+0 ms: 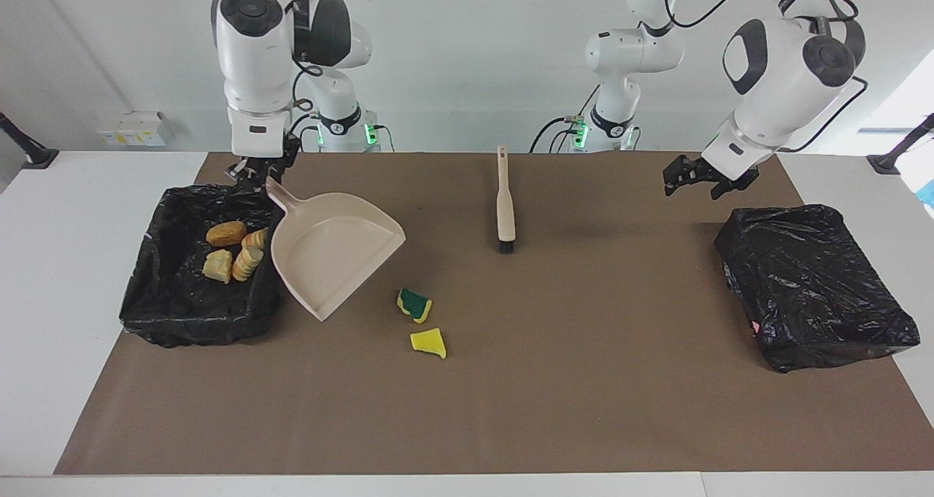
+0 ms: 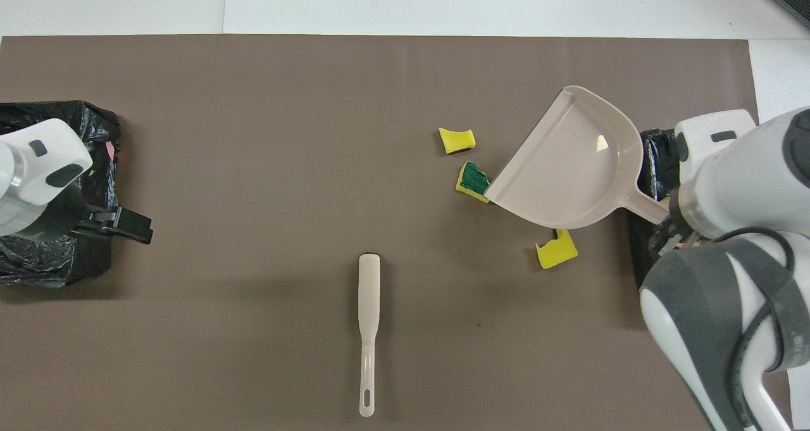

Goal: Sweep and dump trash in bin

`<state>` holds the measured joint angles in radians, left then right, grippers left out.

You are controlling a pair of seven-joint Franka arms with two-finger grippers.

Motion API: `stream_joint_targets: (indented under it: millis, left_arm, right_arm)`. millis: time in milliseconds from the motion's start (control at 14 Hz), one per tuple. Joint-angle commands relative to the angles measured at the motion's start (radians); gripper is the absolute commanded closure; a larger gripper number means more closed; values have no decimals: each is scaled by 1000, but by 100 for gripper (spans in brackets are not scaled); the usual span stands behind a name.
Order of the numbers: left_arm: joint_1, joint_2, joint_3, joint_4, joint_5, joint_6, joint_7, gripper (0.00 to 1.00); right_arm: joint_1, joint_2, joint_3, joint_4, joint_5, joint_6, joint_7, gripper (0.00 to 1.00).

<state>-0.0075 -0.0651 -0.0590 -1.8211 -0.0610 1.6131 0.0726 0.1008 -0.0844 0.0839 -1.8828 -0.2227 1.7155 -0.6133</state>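
Observation:
My right gripper [image 1: 257,170] is shut on the handle of the beige dustpan [image 1: 332,252], which hangs tilted over the mat beside the black-lined bin [image 1: 197,314]. Several tan bread chunks [image 1: 226,233] lie in the bin. A green-faced sponge piece [image 1: 414,304] and a yellow one [image 1: 429,342] lie on the mat just off the pan's lip. Another yellow piece [image 2: 557,252] shows under the pan's edge in the overhead view. The beige brush [image 1: 505,205] lies alone on the mat. My left gripper [image 1: 689,176] hangs open and empty.
A black bag-covered box [image 1: 813,285] sits at the left arm's end of the brown mat [image 1: 584,380], just under and beside the left gripper. White table surrounds the mat.

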Motion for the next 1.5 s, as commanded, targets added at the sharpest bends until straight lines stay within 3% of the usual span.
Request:
stream_joint_targets:
  millis: [0,215,572,787,930,1145,1288,1431]
  left_arm:
    - [1,7,-8,120,20,-71,10,0]
    - [1,-10,-2,161,21,-61,12,0]
    - [1,-35,-10,171,16,-52,-1,0]
    - [3,-35,-8,172,16,-52,4,0]
    - [3,-35,-8,172,16,-58,3,0]
    - [4,-27,-7,215,20,-90,9,0]
    - [6,-12,-7,273,20,-186,9,0]
    - [0,-8,-8,273,18,-171,9,0]
  right_arm:
    - [68,23,-7,-1,58,10,265,100]
    - [175,96,-7,34,89,39,611,100]
    - [281,221,-7,92,170,179,900,100]
    - [382,374,-7,200,164,233,1139,100]
    - [430,499,-6,334,164,234,1274,100]
    - [479,655,-7,494,164,275,1383,100]
    - [494,708,-7,524,164,326,1386,100]
    - [496,735,-6,527,163,358,1383,100]
